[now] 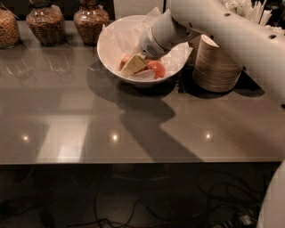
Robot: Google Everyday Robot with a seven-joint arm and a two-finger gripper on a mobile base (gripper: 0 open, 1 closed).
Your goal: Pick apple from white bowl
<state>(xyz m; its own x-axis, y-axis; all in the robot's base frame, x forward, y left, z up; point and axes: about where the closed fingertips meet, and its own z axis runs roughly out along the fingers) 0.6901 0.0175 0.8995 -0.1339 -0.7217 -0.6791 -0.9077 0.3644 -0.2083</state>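
A long counter (67, 124) with a glossy grey-brown top runs across the room. It is polished enough to throw back three small spots of ceiling light (115, 137) near its front edge and to carry the dark shadow (147, 116) of the robot's arm across its middle. Below the front edge it is dim, with a tangle of cables (213, 191) on the floor. Along the back at the left stand three glass jars of brown, grainy contents: one at the very edge (8, 29), one beside it (44, 24) and one next to the bowl (90, 20). I can read no lettering on them. The white bowl (107, 49) sits at the back of the counter, just right of the jars, wide and deep, lined with crinkled white paper (124, 38) that sticks up past the rim at the far side. To its right, close by but apart from it, is a stack of tan ribbed paper bowls (218, 64), turned upside down. Behind that, some pale sticks (249, 9) poke up in the corner. The white arm (231, 31) reaches in from the right and down into the bowl. The gripper (132, 67) is low inside it, its pale yellowish tip right against the apples (156, 69), one red-orange fruit showing on each side of it. The apples lie on the paper at the bottom of the bowl. Whether the gripper has actually closed on either of them, I cannot tell from here.
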